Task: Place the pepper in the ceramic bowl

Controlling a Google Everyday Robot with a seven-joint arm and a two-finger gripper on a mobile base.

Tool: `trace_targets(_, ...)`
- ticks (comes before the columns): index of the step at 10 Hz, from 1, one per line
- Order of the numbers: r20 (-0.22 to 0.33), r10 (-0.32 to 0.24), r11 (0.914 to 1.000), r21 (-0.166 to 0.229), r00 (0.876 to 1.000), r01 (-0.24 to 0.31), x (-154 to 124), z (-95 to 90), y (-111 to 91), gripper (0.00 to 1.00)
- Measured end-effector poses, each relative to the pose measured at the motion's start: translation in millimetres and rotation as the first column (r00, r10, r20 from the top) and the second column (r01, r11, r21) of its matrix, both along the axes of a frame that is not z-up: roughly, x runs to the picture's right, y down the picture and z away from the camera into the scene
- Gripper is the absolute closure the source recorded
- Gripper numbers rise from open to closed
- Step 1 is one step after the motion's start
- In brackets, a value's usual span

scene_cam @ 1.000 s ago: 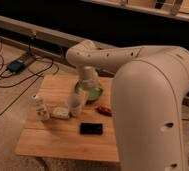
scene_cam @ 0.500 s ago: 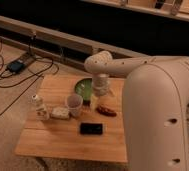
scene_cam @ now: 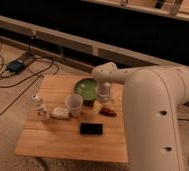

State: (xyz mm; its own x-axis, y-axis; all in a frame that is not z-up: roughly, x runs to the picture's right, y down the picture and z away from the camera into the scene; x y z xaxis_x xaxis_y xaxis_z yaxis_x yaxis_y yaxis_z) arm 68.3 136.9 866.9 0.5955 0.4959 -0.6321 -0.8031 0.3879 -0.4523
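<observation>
The gripper (scene_cam: 104, 98), fingers spread and empty, hangs just above the small dark-red pepper (scene_cam: 107, 111) beside the glossy green ceramic bowl (scene_cam: 84, 89); a skewed descent could roll it away.

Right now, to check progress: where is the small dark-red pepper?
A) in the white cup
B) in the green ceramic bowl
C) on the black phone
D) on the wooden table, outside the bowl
D: the small dark-red pepper lies on the wooden table, outside the glossy green ceramic bowl, with the gripper just above it.
</observation>
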Motion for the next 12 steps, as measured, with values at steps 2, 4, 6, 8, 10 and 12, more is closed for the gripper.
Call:
trace_targets(2, 0.012, -0.017, 0.9998, 0.001, 1.0, 0.017, -0.9, 5.3, 3.7, 0.2)
trace_targets(4, 0.06, -0.046, 0.9988, 0.019, 0.997, 0.045, -10.3, 9.9, 5.5, 0.3)
trace_targets(6, 0.102, -0.069, 0.9972, 0.037, 0.992, 0.065, -14.8, 11.5, 5.2, 0.48)
trace_targets(8, 0.144, -0.085, 0.9958, 0.044, 0.986, 0.08, -19.3, 16.0, 7.6, 0.7)
trace_targets(10, 0.167, -0.084, 0.9962, 0.039, 0.982, 0.079, -19.0, 26.2, 17.1, 0.91)
trace_targets(12, 0.167, -0.085, 0.996, 0.04, 0.982, 0.079, -19.4, 26.1, 16.4, 1.0)
